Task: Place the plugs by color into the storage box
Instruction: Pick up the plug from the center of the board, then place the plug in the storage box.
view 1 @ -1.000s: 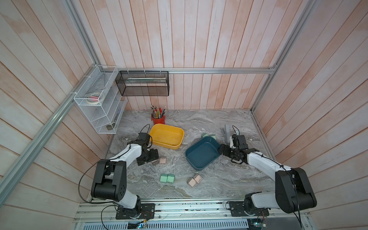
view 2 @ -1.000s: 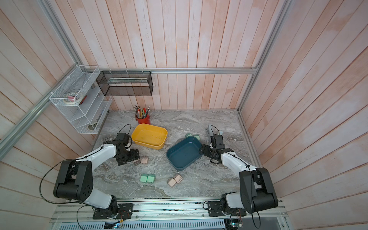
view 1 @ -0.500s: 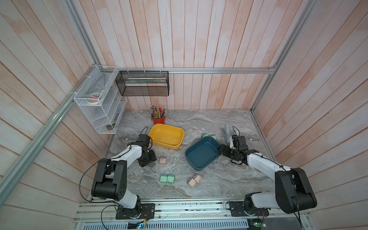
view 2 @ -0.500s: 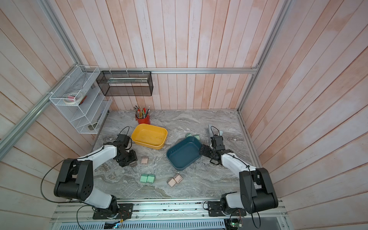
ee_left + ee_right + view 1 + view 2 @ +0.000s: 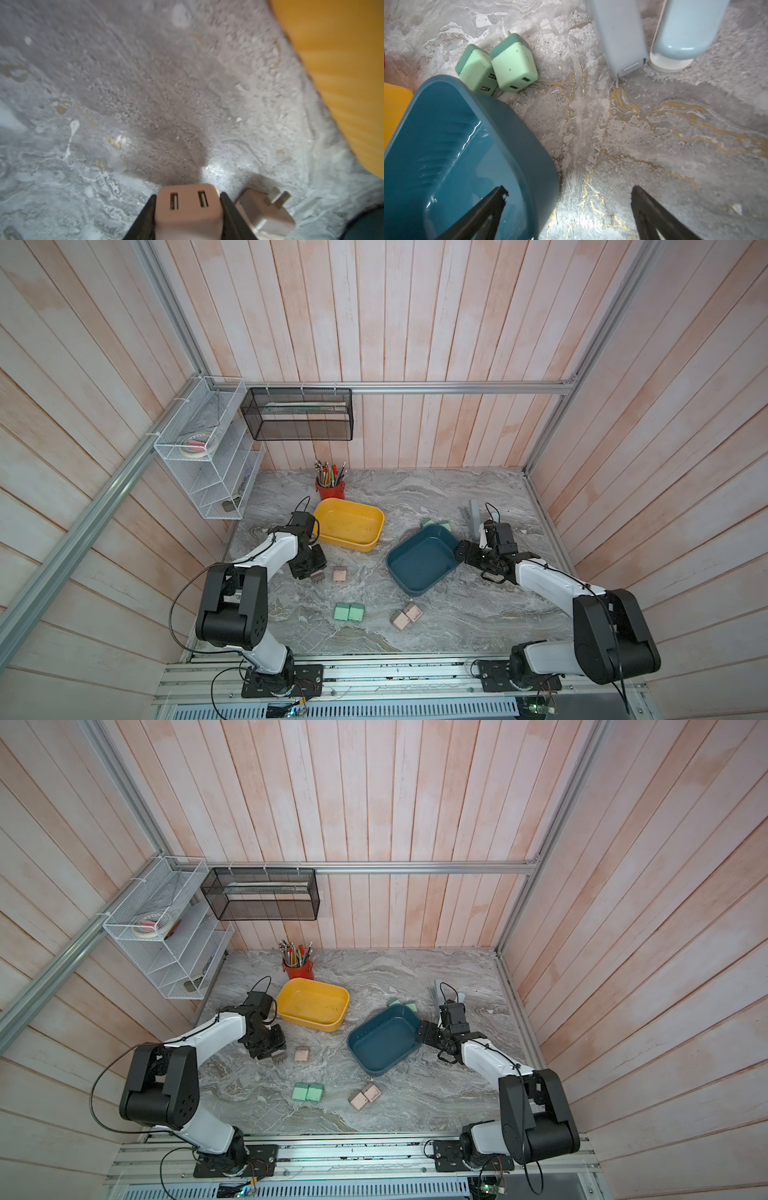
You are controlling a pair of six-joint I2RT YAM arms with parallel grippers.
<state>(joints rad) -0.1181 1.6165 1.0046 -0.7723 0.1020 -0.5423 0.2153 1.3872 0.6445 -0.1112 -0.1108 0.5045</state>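
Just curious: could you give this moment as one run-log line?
left gripper: shut on pinkish-tan plug | right gripper: open at teal bin | yellow bin: empty

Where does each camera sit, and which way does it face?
Top views: high above the front, looking down on the grey marble tabletop; left arm and right arm show whole.
Left wrist: on that arm, looks along the left gripper, shut on a pinkish-tan cube plug; black fingers show.
Right wrist: on that arm, looks past the open right gripper at a dark blue plastic tray and two mint green plugs.
Shared: the yellow plastic tray, in left wrist and both top views.
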